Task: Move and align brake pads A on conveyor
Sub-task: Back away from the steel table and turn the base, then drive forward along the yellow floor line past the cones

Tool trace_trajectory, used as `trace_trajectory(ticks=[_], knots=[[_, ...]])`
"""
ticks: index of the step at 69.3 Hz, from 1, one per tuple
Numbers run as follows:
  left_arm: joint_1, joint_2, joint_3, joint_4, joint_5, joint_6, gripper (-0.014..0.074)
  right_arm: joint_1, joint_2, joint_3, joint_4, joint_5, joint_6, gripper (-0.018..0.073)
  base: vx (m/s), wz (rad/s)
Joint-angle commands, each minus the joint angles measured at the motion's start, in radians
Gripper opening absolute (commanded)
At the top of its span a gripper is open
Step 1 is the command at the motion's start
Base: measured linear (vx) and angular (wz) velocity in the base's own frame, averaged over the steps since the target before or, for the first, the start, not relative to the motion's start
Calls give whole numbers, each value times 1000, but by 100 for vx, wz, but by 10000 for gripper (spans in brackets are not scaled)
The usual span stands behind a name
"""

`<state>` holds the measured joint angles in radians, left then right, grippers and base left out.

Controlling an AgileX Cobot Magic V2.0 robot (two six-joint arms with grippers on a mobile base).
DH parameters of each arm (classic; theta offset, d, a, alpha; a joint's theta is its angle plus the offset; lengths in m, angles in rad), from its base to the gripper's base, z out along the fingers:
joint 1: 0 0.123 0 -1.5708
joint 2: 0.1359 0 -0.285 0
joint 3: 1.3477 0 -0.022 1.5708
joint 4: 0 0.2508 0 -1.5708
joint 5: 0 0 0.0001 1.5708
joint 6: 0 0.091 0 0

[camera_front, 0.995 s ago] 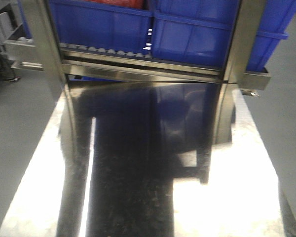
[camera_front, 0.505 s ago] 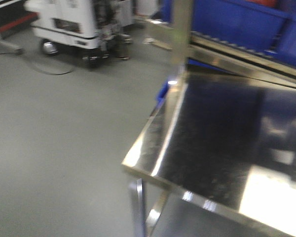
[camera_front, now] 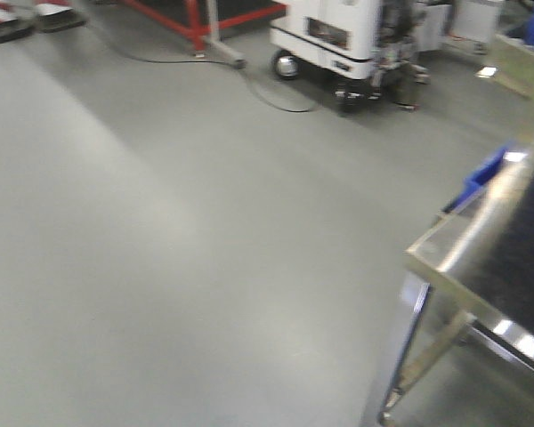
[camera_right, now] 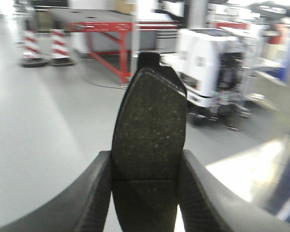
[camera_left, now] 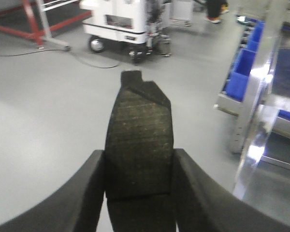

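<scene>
Two tools hang above the floor [camera_front: 160,222]: left tool [camera_left: 139,166] grips one brake pad [camera_left: 139,121], right tool [camera_right: 147,169] another brake pad [camera_right: 150,121]. Carrying step, I reckon; conveyor unseen, so reaching it comes next.

Wrist cameras forward — common white cart [camera_front: 334,40]

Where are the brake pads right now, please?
Each wrist view shows one: a brake pad clamped in the left gripper, a second brake pad in the right gripper.

Shiny steel table [camera_front: 470,220], grey floor [camera_front: 160,267]
</scene>
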<state>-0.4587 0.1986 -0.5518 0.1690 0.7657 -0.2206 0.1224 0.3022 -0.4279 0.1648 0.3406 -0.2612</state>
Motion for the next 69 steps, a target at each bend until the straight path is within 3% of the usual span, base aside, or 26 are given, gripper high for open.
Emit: trace_trajectory(ticks=[1, 49, 69], knots=[[-3, 15, -26, 5, -97, 0, -6, 1, 7, -31, 4, -101, -9, -2, -21, 80], [-3, 15, -26, 5, -97, 0, -6, 1, 7, -31, 4, -99, -9, -2, -15, 91], [-3, 15, -26, 5, -97, 0, -6, 1, 7, -31, 4, -100, -9, -2, -5, 56]])
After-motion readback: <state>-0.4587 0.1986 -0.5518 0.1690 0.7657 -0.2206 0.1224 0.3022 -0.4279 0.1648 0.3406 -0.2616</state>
